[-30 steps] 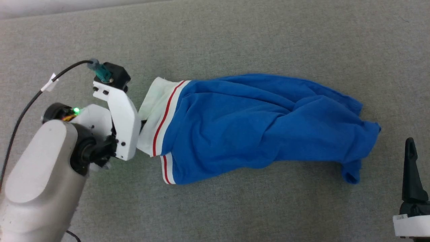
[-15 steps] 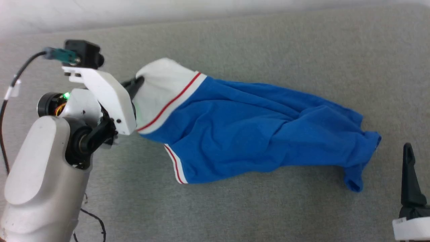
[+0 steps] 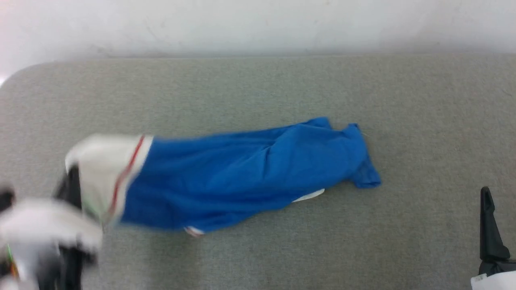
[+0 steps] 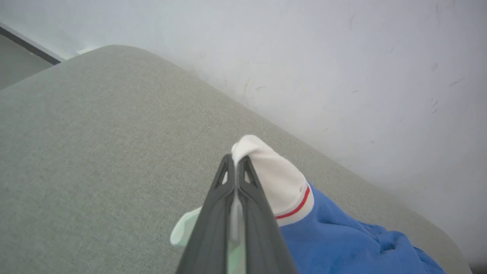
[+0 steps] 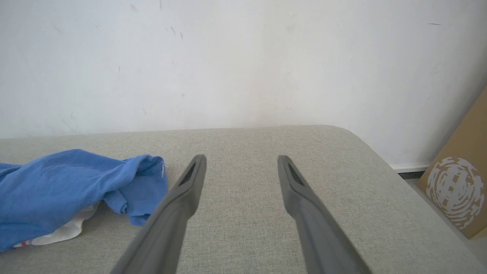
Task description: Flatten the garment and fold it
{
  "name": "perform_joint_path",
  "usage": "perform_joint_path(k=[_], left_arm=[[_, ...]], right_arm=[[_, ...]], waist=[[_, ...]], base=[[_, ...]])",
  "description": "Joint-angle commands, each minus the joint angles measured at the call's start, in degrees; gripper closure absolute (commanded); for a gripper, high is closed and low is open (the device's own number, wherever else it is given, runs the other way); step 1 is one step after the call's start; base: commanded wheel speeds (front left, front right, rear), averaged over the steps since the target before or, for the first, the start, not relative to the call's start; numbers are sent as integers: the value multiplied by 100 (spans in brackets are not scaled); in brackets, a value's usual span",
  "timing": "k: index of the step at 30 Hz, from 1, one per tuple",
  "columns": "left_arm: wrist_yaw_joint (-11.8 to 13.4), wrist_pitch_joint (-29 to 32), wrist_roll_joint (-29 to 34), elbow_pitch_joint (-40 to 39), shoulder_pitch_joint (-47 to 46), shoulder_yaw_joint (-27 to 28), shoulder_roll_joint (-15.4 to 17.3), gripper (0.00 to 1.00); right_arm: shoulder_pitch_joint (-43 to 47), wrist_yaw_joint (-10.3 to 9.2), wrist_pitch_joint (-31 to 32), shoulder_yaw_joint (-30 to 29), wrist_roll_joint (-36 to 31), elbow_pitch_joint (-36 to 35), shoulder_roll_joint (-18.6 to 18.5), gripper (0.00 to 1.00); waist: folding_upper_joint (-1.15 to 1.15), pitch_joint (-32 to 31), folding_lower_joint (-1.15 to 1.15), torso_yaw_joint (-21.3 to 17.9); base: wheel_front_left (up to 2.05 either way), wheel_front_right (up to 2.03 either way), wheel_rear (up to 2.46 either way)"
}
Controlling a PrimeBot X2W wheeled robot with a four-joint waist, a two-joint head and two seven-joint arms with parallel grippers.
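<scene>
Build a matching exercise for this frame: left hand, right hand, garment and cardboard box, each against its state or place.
Things:
1. left hand
2. right hand
3. garment
4. cardboard box

States or places:
A. open, holding nothing
B. beyond the edge of the table
C. shut on the white sleeve
D. crumpled in a long strip across the table

Pairs: 1-C, 2-A, 3-D, 4-B

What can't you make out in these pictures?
Head view: left gripper smeared by motion blur.
All views: bright blue T-shirt with white sleeves, any print hidden inside bunched folds.
Right wrist view: shirt's far end cut by the left edge; brown cardboard box cut by the right edge.
</scene>
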Motion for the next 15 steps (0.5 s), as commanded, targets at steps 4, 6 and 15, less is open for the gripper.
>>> perform_joint_path(k=[4,6,15], left_arm=[[35,-310,-250,-465,1342,-22,-617,100],[-7,-389,-316,-560,1743,-228,-884,100],[-107,-664,203,-313,1662,-779,-899,0]], right_arm=[[148,-5,26,-61,31,-25,13,0],[168,-5,41,-74,40,-31,13,0],[60,-5,150,33,-14,-100,13,0]], waist=[[0,-39,1,132],[0,-35,1,180],[0,-43,1,205]], base=[[0,0,0],[0,0,0],[0,0,0]])
